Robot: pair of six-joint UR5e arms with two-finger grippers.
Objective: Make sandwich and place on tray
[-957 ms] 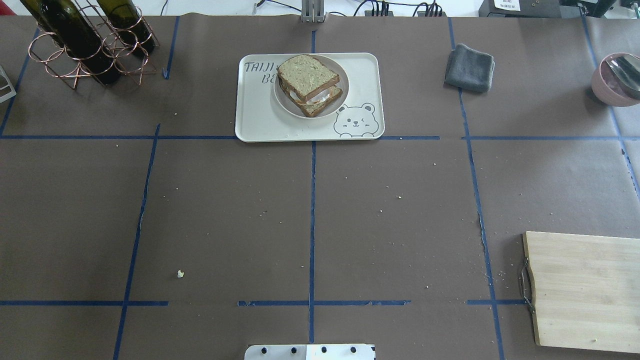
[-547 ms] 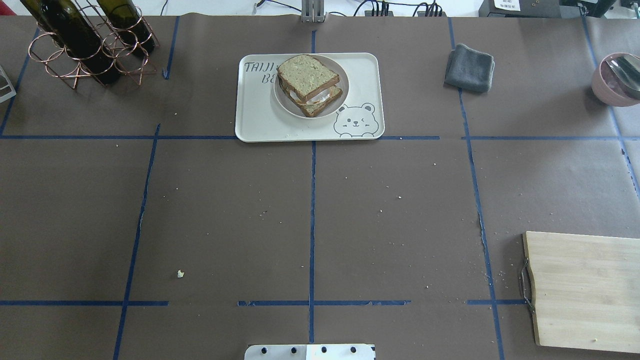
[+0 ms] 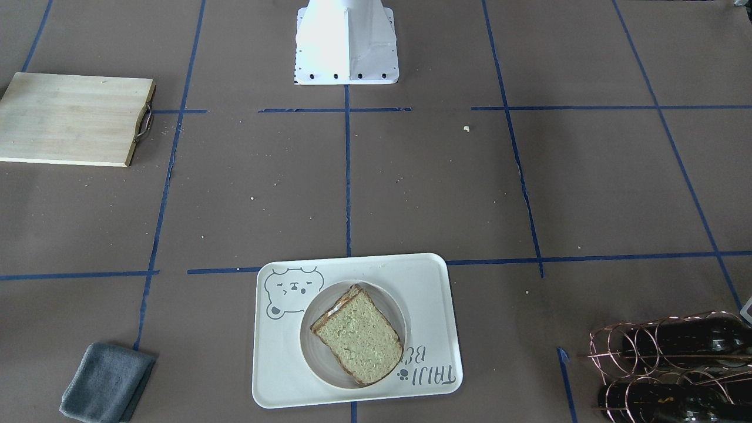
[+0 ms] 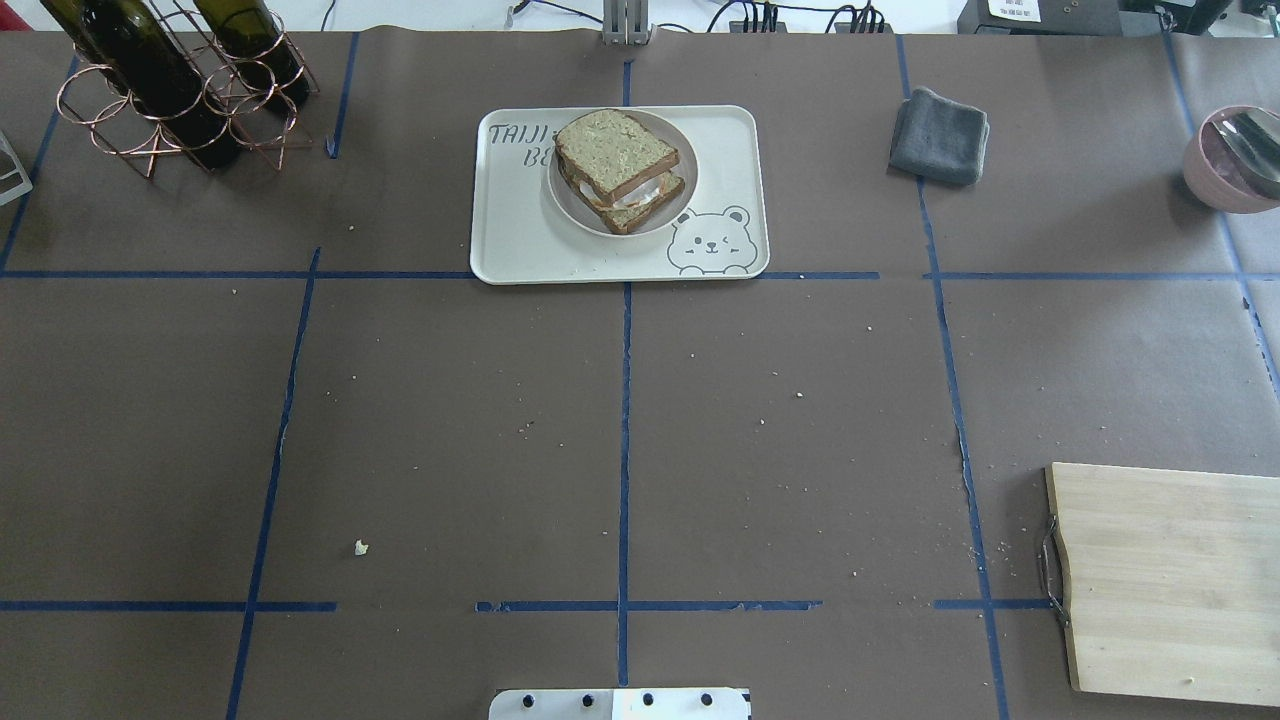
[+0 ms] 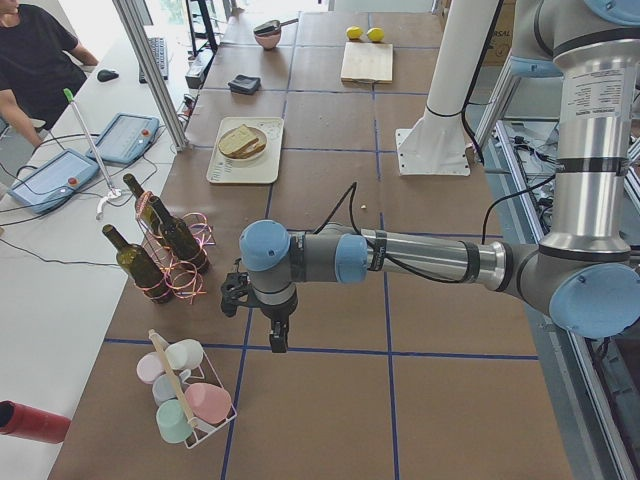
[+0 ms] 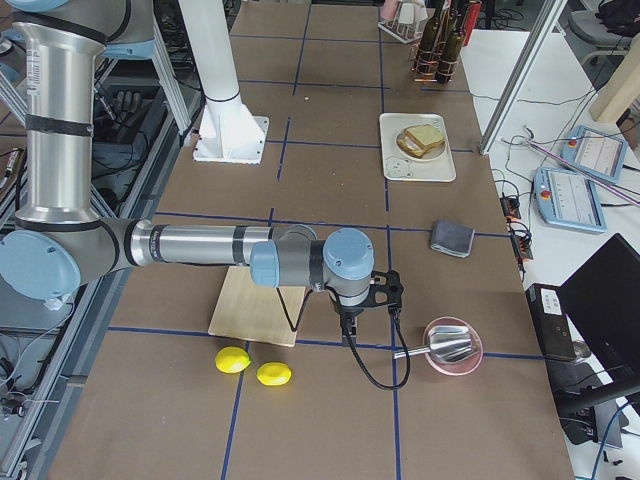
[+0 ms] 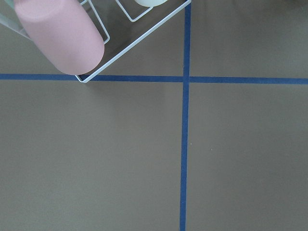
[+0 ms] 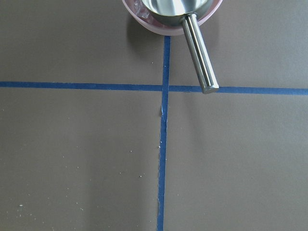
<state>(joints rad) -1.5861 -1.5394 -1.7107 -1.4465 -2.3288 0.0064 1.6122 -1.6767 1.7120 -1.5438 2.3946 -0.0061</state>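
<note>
Left claw (image 5: 277, 338): seen only from the side, pointing down over the desk (image 4: 450, 420) near a wire rack of cups (image 5: 185, 400); I cannot tell whether it is apart or together. Right claw (image 6: 349, 322): likewise undeterminable, hanging near a pink bowl (image 6: 452, 350). Sandwich (image 4: 620, 168): assembled, egg white showing between two slices, resting on a round plate (image 4: 572, 212) on the tray (image 4: 520, 245), well apart from both claws. Folded grey cloth (image 4: 940, 135) lies toward the robot's right of the tray, bottle rack (image 4: 170, 90) toward its left.
</note>
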